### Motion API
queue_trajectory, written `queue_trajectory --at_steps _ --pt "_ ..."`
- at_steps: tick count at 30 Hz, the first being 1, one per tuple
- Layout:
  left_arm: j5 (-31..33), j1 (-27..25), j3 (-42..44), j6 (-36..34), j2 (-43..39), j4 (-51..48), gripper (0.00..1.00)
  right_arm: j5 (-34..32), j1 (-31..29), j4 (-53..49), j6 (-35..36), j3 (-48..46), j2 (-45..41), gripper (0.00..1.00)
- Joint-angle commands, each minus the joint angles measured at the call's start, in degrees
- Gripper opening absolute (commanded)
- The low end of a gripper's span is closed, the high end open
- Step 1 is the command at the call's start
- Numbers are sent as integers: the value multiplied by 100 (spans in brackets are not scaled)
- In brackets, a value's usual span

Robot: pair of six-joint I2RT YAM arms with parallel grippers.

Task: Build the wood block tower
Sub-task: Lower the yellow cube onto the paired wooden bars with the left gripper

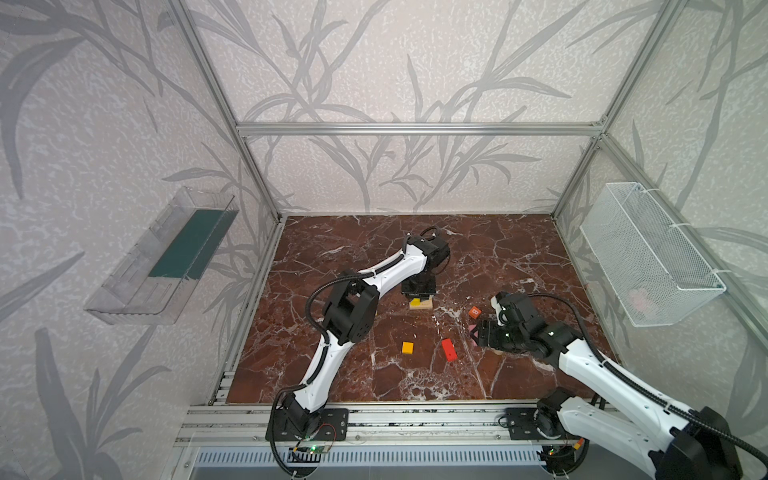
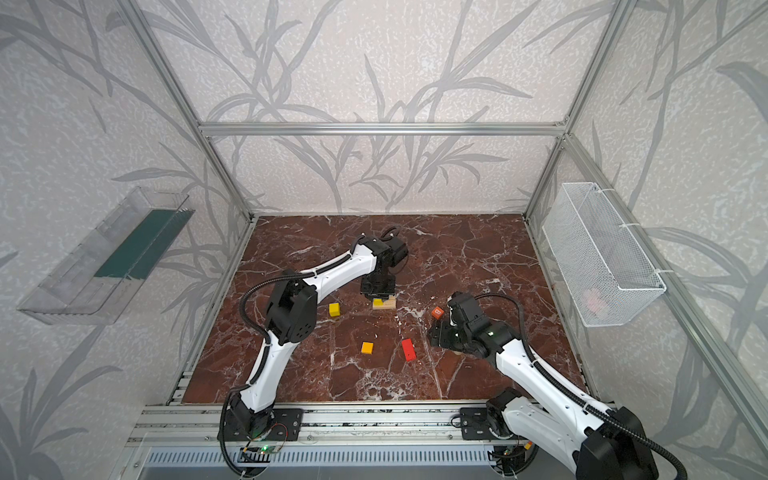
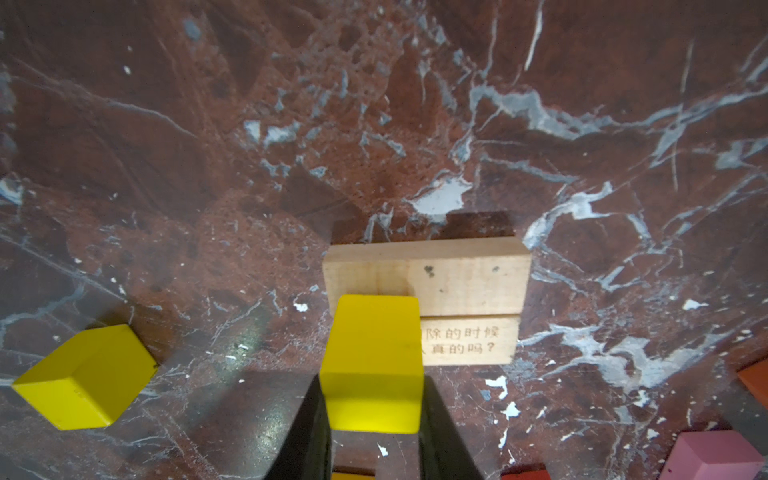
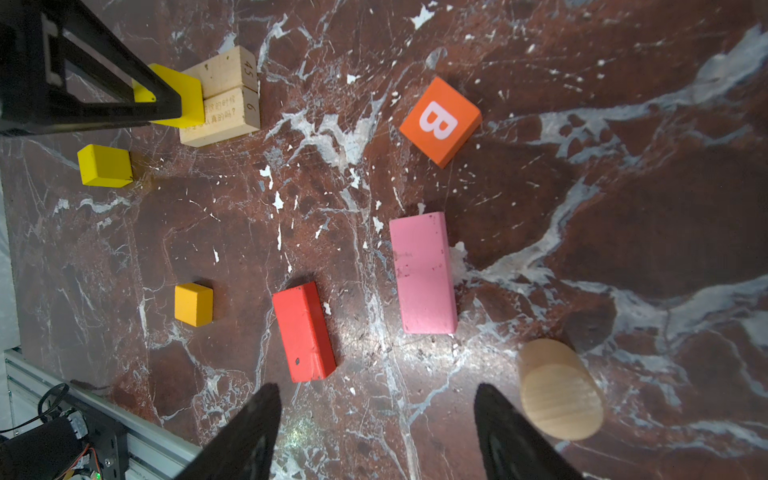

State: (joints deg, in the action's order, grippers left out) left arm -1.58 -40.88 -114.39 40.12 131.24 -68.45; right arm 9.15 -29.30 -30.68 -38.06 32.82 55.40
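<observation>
Two tan planks lie flush side by side on the tabletop as the base layer. The left gripper pinches a yellow cube over one end of them, astride their seam, probably so that the other yellow cube can fit on the bare end. The right gripper hovers spread and empty near the red brick and the pink brick; the tan cylinder lies just beside one finger, so coming down there risks nudging it.
</observation>
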Motion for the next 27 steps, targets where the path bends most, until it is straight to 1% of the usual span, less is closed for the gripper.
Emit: queue_trajectory --at_steps 1,19,21,27 --pt "106 -34 -206 97 48 -182 23 52 33 32 -52 -75 -65 74" --pt "123 -33 -316 101 161 -254 24 61 42 52 -48 -107 -46 74" --pt "132 -34 -317 102 165 -266 28 70 39 60 -52 -109 -46 74" --pt "150 -34 -306 111 158 -275 36 67 38 58 -58 -127 -64 74"
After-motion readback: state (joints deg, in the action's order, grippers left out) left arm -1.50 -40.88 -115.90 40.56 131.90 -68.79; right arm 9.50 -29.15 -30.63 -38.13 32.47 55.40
